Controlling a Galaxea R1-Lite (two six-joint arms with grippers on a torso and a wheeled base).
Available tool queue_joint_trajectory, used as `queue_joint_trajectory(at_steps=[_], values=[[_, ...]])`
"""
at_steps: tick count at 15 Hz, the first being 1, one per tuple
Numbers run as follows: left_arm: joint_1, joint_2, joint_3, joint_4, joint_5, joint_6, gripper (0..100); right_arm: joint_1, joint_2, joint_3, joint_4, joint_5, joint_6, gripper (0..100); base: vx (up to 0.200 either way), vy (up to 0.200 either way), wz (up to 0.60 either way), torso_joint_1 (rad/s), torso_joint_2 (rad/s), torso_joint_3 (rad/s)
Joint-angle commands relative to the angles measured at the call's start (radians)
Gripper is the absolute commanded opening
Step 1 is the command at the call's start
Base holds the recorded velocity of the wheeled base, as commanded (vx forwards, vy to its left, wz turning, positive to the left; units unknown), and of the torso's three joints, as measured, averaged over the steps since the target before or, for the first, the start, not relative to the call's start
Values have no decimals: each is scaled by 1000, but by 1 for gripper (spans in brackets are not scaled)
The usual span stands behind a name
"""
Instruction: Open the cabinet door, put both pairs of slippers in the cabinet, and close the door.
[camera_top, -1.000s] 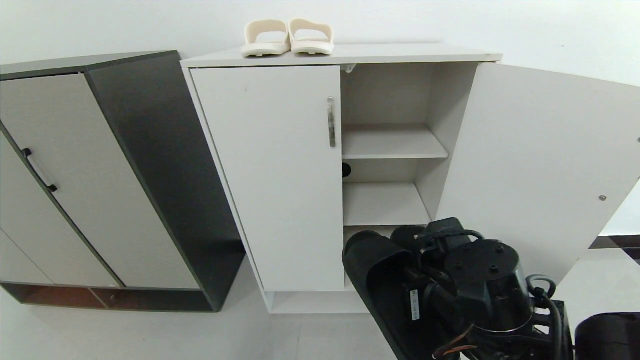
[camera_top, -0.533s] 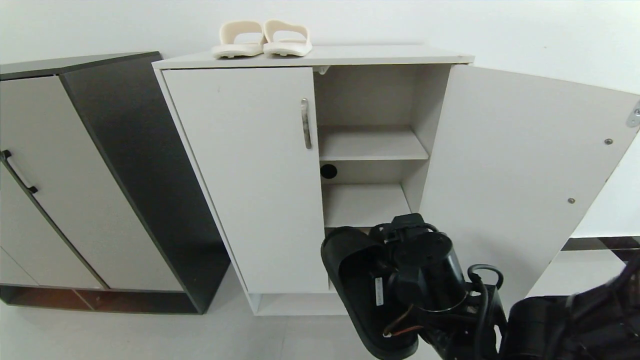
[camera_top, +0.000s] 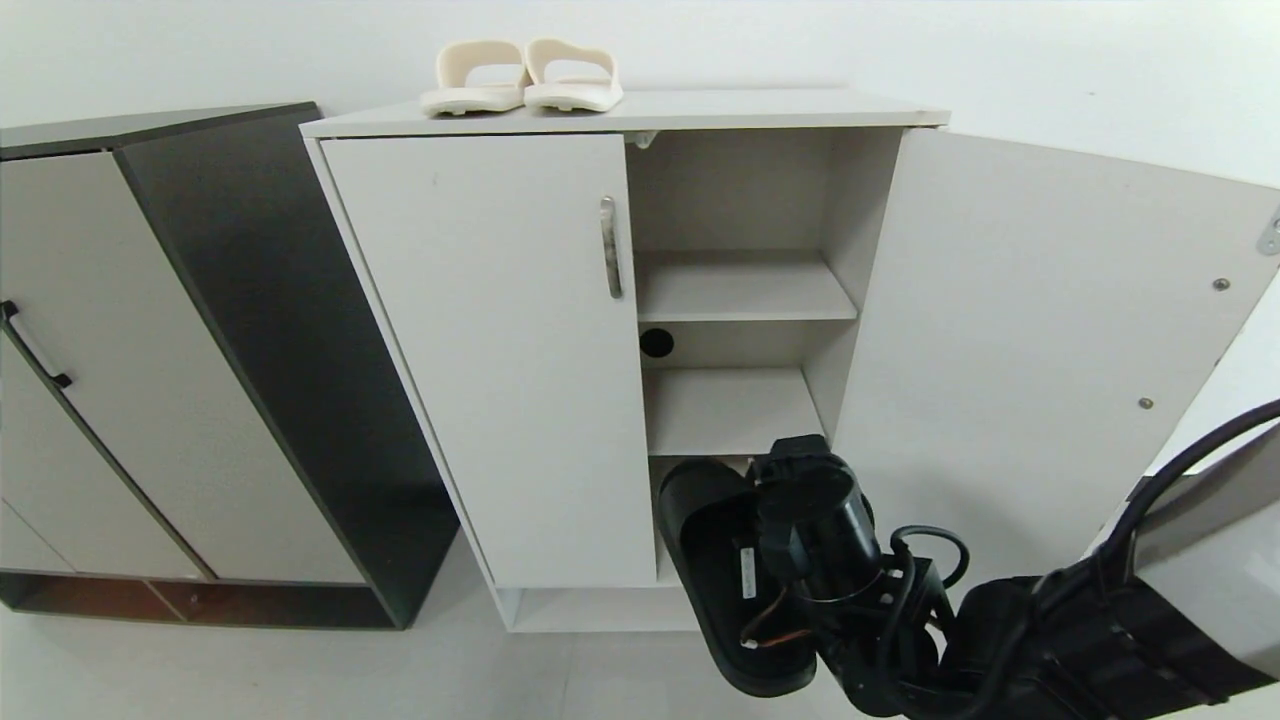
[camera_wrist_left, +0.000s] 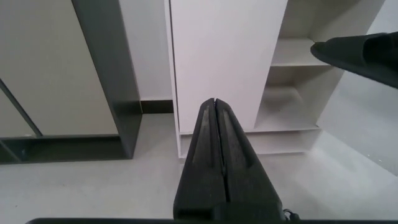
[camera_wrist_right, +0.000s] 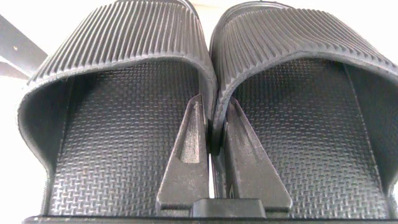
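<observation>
wall (camera_top: 1050, 50): plain white, evenly lit | floor (camera_top: 250, 670): pale tiles | dark grey cabinet (camera_top: 270, 330): against the wall, light grey doors shut, black handle (camera_top: 35, 345), brown open recess at its base

Nothing written could be read anywhere. A small white label (camera_top: 747, 573) stood on the right arm (camera_top: 1050, 630), beside the black slippers (camera_top: 712, 540), its print too small to tell.

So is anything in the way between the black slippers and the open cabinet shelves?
Nothing visible. The right door is swung wide, the shelves look bare, and the black slippers, pinched by the right end effector, sit just before the lowest opening.
</observation>
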Motion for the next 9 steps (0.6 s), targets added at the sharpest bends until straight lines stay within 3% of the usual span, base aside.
queue_joint_trajectory(at_steps=[1,4,9], values=[[0,3,0,0,-2,2,0,-2,43,-5,-3,0,9,0,0,0,0,0,0,0],[0,3,0,2,-5,5,0,-3,69,-8,-9,-3,9,0,0,0,0,1,1,-25],[0,3,0,2,-5,5,0,-3,124,-43,-48,-49,1,0,0,0,0,4,4,-172]])
